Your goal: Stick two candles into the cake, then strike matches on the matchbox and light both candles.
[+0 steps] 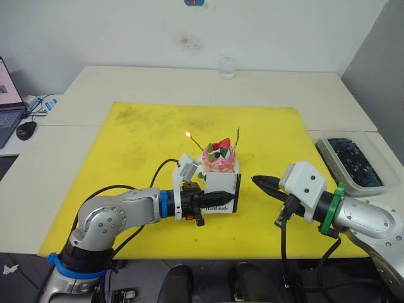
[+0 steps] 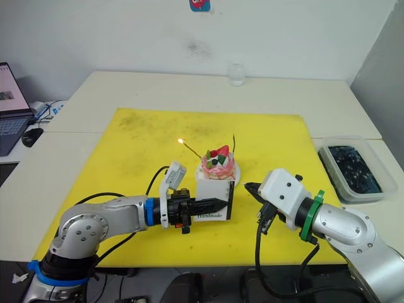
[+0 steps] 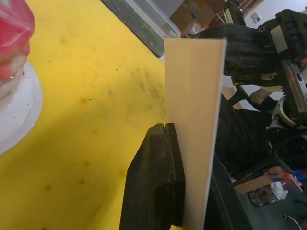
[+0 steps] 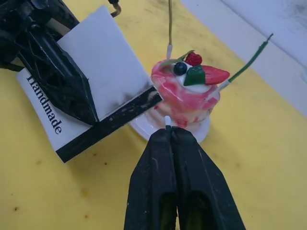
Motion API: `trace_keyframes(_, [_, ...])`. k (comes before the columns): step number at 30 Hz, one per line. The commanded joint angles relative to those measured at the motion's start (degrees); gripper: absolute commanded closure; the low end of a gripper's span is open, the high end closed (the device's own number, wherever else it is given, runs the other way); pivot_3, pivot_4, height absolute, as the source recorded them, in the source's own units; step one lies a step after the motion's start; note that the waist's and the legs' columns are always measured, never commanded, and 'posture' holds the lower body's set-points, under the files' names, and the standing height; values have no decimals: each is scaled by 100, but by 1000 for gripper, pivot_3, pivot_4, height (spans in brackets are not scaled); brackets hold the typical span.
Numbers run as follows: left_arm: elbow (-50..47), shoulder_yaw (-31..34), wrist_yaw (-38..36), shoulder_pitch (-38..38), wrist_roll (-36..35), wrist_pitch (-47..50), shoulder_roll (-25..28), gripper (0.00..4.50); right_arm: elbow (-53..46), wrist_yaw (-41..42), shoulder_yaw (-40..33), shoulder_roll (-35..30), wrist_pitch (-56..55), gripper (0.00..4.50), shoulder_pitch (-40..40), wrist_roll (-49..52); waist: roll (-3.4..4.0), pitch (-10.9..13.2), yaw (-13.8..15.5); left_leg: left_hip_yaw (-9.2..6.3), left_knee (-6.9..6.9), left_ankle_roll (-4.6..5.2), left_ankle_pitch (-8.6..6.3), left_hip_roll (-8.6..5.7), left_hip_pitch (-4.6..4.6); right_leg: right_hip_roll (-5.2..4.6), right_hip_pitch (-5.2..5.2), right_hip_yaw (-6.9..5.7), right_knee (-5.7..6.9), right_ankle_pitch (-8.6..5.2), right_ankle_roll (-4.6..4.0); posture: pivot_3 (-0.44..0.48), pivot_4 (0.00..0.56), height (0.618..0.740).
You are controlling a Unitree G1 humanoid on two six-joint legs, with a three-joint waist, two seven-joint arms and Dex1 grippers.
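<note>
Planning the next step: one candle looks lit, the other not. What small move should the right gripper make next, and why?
Probably drag the match pinched in the shut right gripper along the black strip of the matchbox. The left gripper holds that box upright beside it. The lit candle burns; the unlit candle does not.

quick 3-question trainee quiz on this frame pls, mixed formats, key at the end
1. True or false: both candles standing in the cake are lit.
2. What does the left hand grip?
A. the cake's plate
B. the matchbox
C. a cable
3. Fill in: the right hand is shut on a ____, of which a pale tip shows past its fingertips.

Key:
1. False: the left candle carries a flame, the right candle has none.
2. B
3. match
</note>
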Motion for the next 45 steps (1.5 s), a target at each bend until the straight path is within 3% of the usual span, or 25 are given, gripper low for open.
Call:
trace_keyframes(1, [-80,24,-176,-109,133,-96,-64,4500,-132,46,98,-104,28,4466,-156,82,0,0,-1,1,0,0,0,0,0,0,0,1,0,0,0,0,150,740])
trace_keyframes(31, [-242,37,-594,62,840,-95,-207,4500,-71,-199,779,-121,172,4466,-306,-17,0,0,-3,1,2,0,0,2,0,0,0,1,1,1,1,0,150,740])
trace_keyframes(38, [-228,-64,-678,128,1406,-443,-191,4500,-107,-273,687,46,336,4466,-319,135,0,0,-2,1,2,0,0,2,1,0,0,1,1,1,1,0,150,740])
trace_keyframes(45, [-309,-64,-769,225,1526,-491,-190,4500,-53,-480,835,177,519,4466,-437,73,0,0,-3,0,2,0,0,3,0,0,0,-1,1,1,1,0,150,740])
